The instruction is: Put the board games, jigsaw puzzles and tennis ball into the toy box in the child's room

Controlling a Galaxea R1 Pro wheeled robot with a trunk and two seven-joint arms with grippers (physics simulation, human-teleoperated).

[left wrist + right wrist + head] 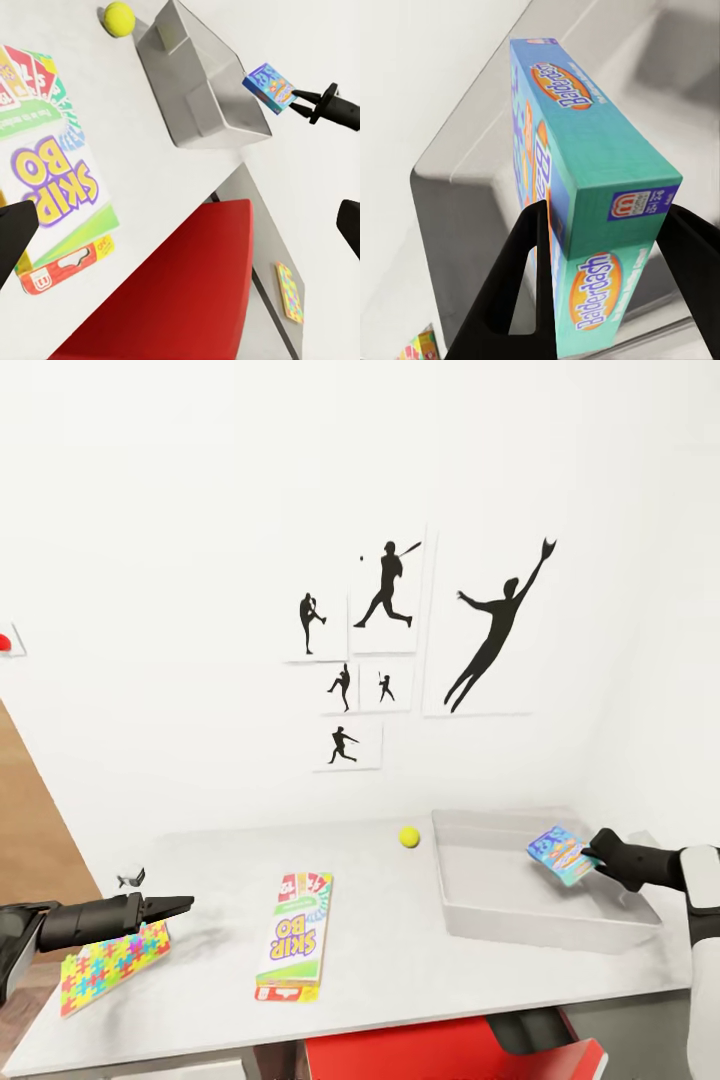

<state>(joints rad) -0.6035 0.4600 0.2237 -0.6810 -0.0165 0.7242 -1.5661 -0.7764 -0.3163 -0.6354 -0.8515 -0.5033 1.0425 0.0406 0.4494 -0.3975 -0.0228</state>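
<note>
Your right hand (pixel 592 857) is squeezing the blue game box (pixel 560 856) by one end, holding it tilted over the grey bin (pixel 540 920) on the bench (pixel 400 980). If you are letting go too near the rim below, the box could be tipping out. Your left hand (pixel 180 906) is hovering wide open above the puzzle (pixel 110 965).

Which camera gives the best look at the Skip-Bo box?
The left wrist view: the Skip-Bo box lies large there, its lettering readable, though cut off at the frame edge. The head view shows the whole box lying flat on the table, but smaller.
</note>
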